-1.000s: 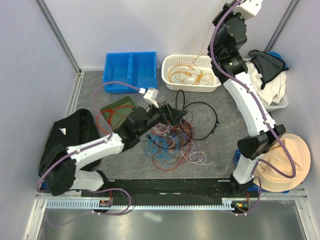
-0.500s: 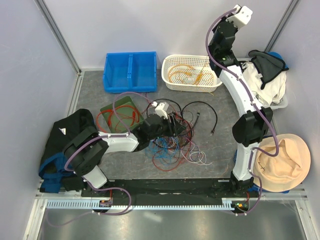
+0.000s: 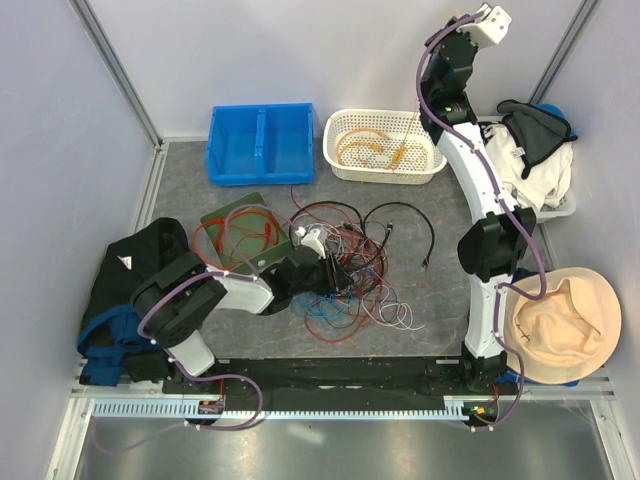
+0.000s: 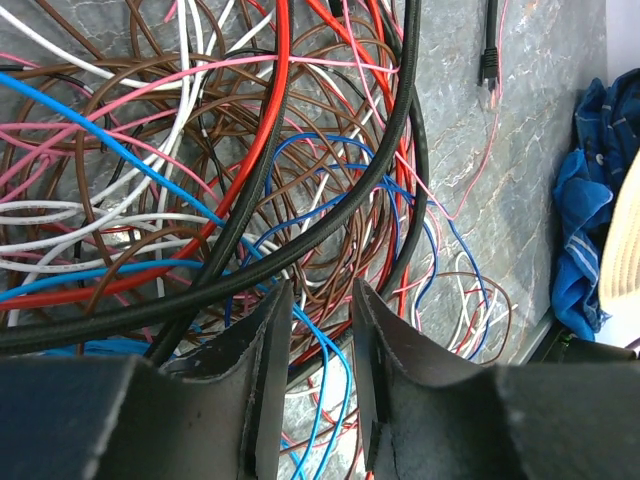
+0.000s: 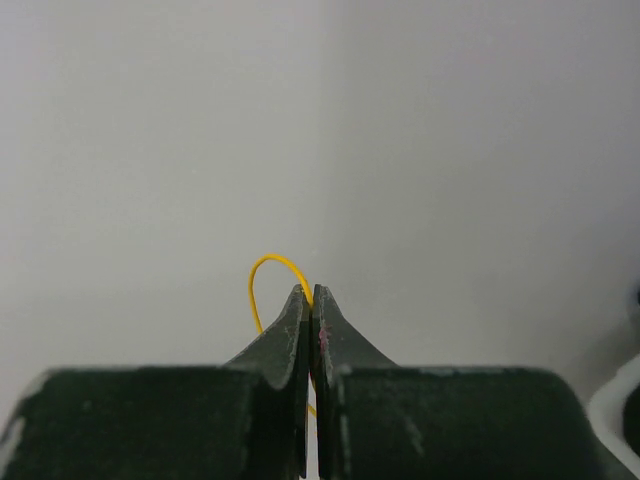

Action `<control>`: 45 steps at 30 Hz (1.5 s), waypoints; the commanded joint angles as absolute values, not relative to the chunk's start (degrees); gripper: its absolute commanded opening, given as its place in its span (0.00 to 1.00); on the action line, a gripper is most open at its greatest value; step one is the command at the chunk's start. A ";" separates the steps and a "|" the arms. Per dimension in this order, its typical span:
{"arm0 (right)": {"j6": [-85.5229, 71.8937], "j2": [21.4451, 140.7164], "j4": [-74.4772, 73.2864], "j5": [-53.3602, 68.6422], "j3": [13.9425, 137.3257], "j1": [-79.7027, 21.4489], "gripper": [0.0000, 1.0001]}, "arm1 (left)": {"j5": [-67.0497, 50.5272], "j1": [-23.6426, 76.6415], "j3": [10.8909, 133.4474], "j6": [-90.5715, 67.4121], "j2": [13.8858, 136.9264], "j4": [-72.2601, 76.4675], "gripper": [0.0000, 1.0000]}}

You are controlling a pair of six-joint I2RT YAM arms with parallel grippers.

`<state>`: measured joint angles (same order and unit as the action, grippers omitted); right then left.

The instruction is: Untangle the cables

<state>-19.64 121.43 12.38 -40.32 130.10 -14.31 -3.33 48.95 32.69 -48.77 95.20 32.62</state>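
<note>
The cables (image 3: 345,268) lie in a tangled heap of red, brown, blue, white, pink and black wires on the grey table. My left gripper (image 3: 333,268) is low in the heap. In the left wrist view its tips (image 4: 320,290) stand a narrow gap apart, with two thin blue wires (image 4: 335,370) running between them and a thick black cable (image 4: 330,215) crossing just ahead. My right gripper (image 3: 462,20) is raised high at the back, above the white basket (image 3: 335,150). Its jaws (image 5: 311,290) are shut on a thin yellow cable (image 5: 262,270) that loops out to the left.
The white basket holds orange cables. A blue bin (image 3: 260,145) stands at the back left. A green pad (image 3: 228,215) carries a red cable loop. A black bag (image 3: 130,285) lies left; clothes (image 3: 535,150) and a straw hat (image 3: 560,325) lie right.
My left gripper has dropped back and down into the heap, and its jaws have narrowed around blue wires. My right arm has moved lower and sideways, still holding the yellow cable.
</note>
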 commanded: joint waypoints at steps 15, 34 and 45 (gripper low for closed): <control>-25.84 134.72 24.34 -36.04 139.66 -12.04 0.00 | -7.03 49.13 31.99 -50.98 89.03 31.03 0.35; -19.34 124.88 0.51 -33.49 132.07 -18.10 0.98 | -0.44 49.92 32.25 -52.03 83.94 23.48 0.45; -30.49 118.88 -7.15 -31.40 113.47 -17.93 0.98 | -0.18 51.33 31.03 -52.91 78.58 17.14 0.52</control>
